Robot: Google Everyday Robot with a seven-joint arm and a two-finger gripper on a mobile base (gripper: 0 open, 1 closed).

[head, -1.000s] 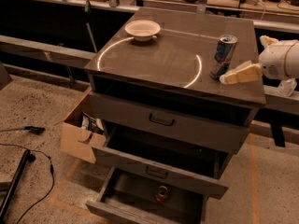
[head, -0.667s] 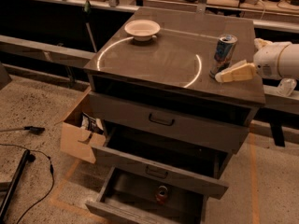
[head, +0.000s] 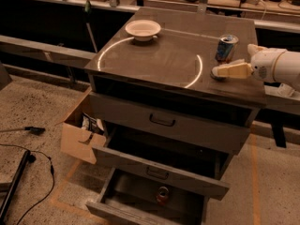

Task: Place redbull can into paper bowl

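Note:
The redbull can, slim and blue-and-silver, stands upright near the right edge of the cabinet top. The white paper bowl sits at the back left of the same top, empty and far from the can. My gripper reaches in from the right, low over the top. It is just in front of the can and close to its base, not holding it.
The dark cabinet top carries a bright ring of reflected light. Two lower drawers stand open; a shorter reddish can lies in the bottom one. A cardboard box stands at the cabinet's left. Cables lie on the floor at the left.
My gripper has moved a little down and left, closer to the redbull can. The can and the bowl have not moved.

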